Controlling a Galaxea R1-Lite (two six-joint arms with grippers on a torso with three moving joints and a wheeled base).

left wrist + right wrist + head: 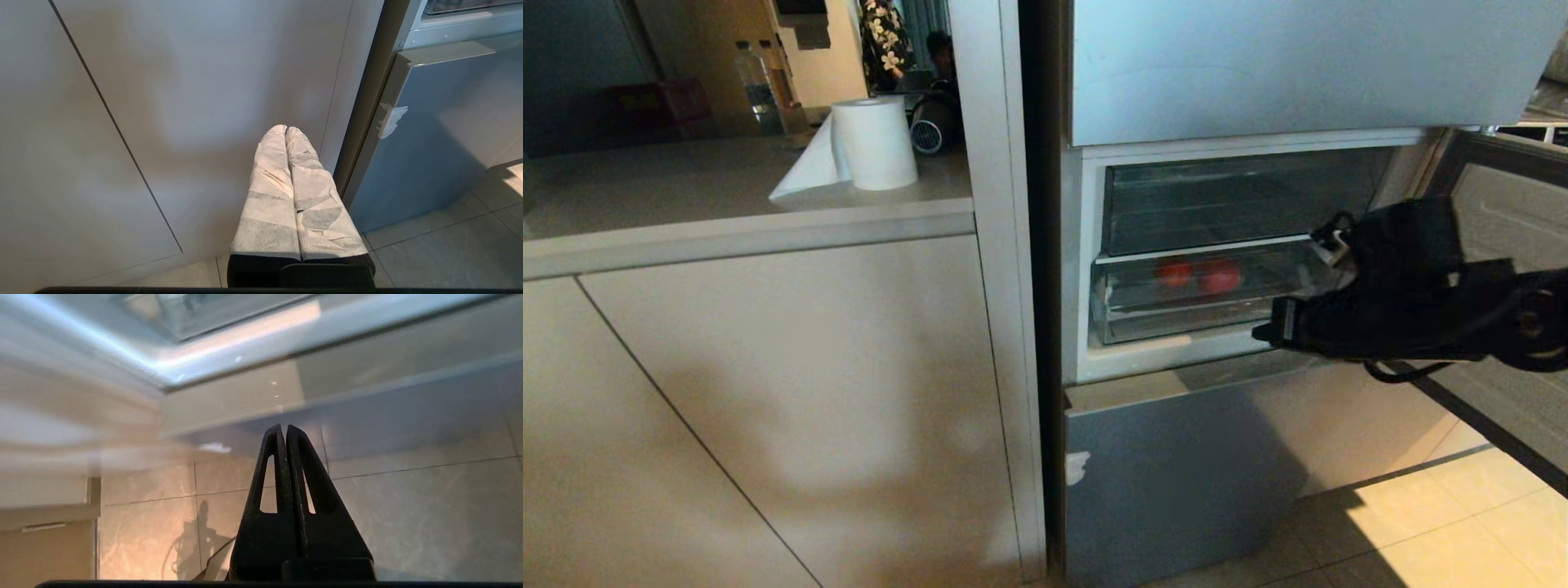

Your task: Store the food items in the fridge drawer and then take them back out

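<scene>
Fruits, two round smooth red ones (1198,274), sit side by side inside the wide shallow clear plastic fridge drawer (1176,314), pushed in under a second clear drawer (1225,200). Right gripper (284,428), black, fingers clenched on nothing, hangs in front of the fridge's lower right. Left gripper (285,130), white-wrapped fingers pressed together, empty, parked by the beige cabinet panel (171,102).

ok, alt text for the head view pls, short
Open fridge compartment with two red fruits inside the closed clear lower drawer. The right pincer, shut and empty, is in front of the drawer's right end. A paper towel roll stands on the counter at left.
</scene>
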